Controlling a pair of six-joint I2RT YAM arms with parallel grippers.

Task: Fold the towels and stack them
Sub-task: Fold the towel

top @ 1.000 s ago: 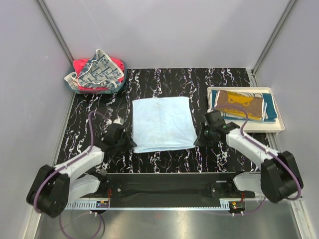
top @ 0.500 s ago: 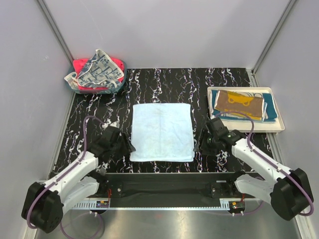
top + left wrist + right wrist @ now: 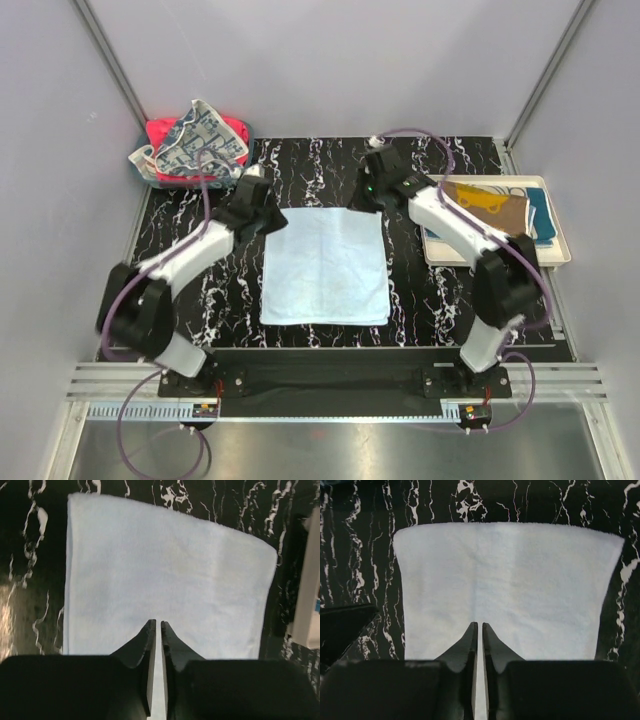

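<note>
Both arms had swung away from the near corners of the blue towel (image 3: 325, 270), where they sat half a second earlier, and now reached across to its far edge. That towel lay flat and squared at the centre of the black marbled table (image 3: 430, 300), in much the same spot as before.

From the overhead view, the left gripper (image 3: 268, 212) was at the towel's 11 o'clock corner and the right gripper (image 3: 368, 200) at its 1 o'clock corner. Each wrist camera showed its own pincer over the pale cloth, the left gripper (image 3: 155, 625) and the right gripper (image 3: 477, 626) alike. The fingers were drawn almost together, with only a thin slit between them. Whether any cloth was caught in that slit could not be told.

At 10 o'clock on the table stood a teal bin (image 3: 243, 165) heaped with a printed towel (image 3: 200, 135) over a red towel (image 3: 165, 130). At 2 o'clock a cream tray (image 3: 555, 255) held a brown towel (image 3: 480, 205) lying on a teal towel (image 3: 540, 215), partly hidden by the right arm.
</note>
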